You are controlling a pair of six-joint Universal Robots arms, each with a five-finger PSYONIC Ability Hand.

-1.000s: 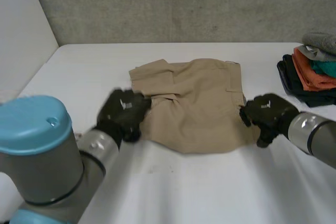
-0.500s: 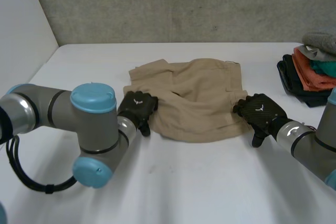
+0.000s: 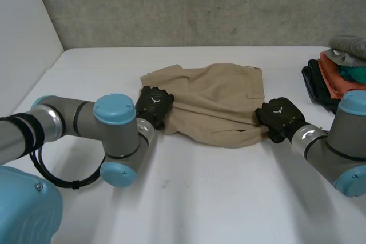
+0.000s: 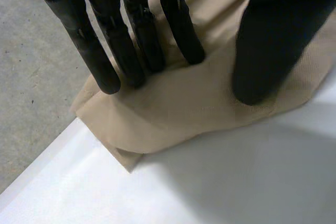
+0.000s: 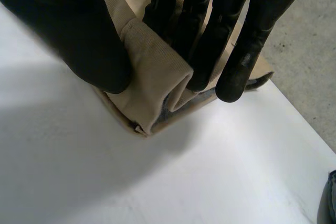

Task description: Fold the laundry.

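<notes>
Tan shorts [image 3: 217,101] lie spread in the middle of the white table [image 3: 200,198]. My left hand [image 3: 153,104] is at their near left edge. In the left wrist view the fingers [image 4: 131,40] and thumb [image 4: 268,40] press into the cloth [image 4: 173,114], which bulges between them in a pinch. My right hand [image 3: 278,117] is at the near right corner. In the right wrist view its thumb [image 5: 79,40] and fingers [image 5: 210,30] clamp a raised fold of the shorts [image 5: 152,77], whose layered hem shows just past the fingertips.
A stack of folded clothes [image 3: 340,75], grey on orange, teal and dark blue, stands at the table's far right edge. A grey wall runs behind the table. White tabletop stretches in front of the shorts toward me.
Both hands have moved away from me with the shorts' near edge, which now lies farther up the table. The fingers of both hands have closed on the cloth.
</notes>
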